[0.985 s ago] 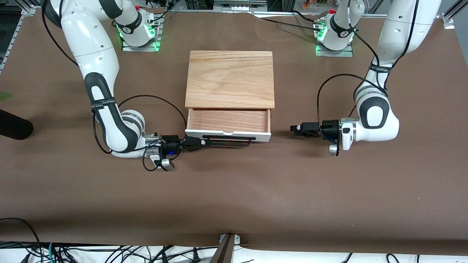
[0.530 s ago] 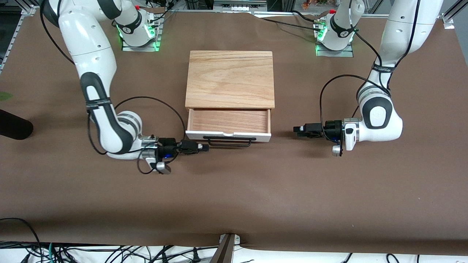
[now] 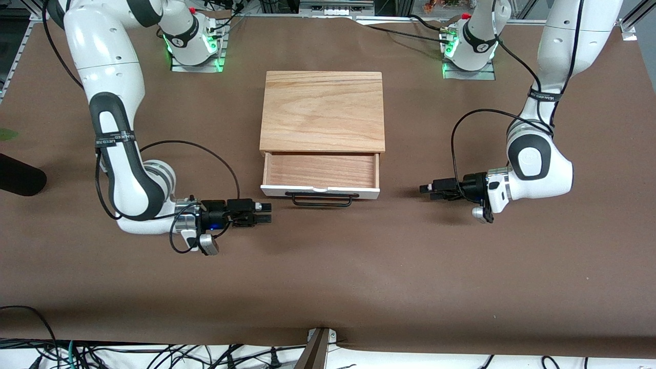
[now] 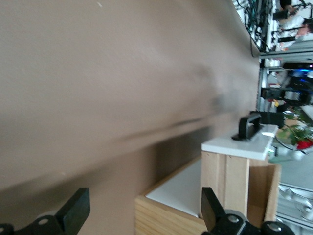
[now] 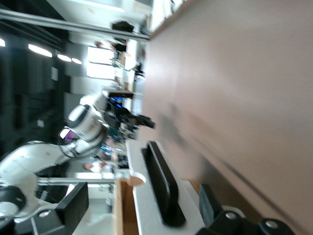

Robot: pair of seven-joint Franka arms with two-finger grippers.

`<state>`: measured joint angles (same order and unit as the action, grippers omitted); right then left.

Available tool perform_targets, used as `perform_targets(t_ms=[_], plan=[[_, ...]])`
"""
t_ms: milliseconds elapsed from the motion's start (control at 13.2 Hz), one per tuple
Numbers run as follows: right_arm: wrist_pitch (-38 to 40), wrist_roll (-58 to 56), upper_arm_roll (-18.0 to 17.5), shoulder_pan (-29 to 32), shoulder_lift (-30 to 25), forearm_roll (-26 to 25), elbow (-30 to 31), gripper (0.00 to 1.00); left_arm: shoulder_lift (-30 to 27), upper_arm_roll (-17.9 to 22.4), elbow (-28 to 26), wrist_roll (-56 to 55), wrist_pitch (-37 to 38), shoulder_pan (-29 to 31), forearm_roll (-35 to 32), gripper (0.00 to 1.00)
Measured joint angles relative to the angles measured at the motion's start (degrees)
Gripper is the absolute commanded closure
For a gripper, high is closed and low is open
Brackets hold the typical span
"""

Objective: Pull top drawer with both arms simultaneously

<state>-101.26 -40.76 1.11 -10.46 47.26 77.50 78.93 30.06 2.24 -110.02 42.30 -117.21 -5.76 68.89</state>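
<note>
The top drawer (image 3: 321,174) stands partly pulled out of the wooden box (image 3: 322,110), its white front panel and black wire handle (image 3: 322,199) on the side of the box nearer the front camera, and neither arm has hold of it. The right hand (image 3: 265,215) is well above the table (image 3: 328,287) off the drawer's corner toward the right arm's end, fingers parted around nothing, as its wrist view shows. The left hand (image 3: 426,190) sits off the drawer's other corner, toward the left arm's end, also spread and empty. The main risk I see is uneven pulling: if one hand hooks the handle before the other, or only one catches it, the shallow tray may skew and bind in its slot, or the light box may slide across the table instead of the drawer opening. A hand coming in too low could also scrape the table or strike the white panel and push the drawer shut.
</note>
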Motion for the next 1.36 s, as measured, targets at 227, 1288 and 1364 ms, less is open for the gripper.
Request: perform_targets(t_ms=[227, 1288, 1364], plan=[[-0.01, 9.49, 0.74, 0.00, -4.74, -17.53, -2.28, 0.00, -0.25, 0.00, -0.97, 0.56, -0.44, 0.00, -0.16, 0.00], [18.75, 34.44, 4.20, -6.28, -30.14, -78.33, -2.67, 0.00, -17.23, -2.73, -0.92, -30.87, -0.39, 0.01, -37.14, 0.00], [19.09, 34.46, 6.33, -6.12, -30.84, -78.36, -2.55, 0.00, -18.67, -3.52, -0.92, -33.90, 0.41, 0.12, -41.08, 0.00]])
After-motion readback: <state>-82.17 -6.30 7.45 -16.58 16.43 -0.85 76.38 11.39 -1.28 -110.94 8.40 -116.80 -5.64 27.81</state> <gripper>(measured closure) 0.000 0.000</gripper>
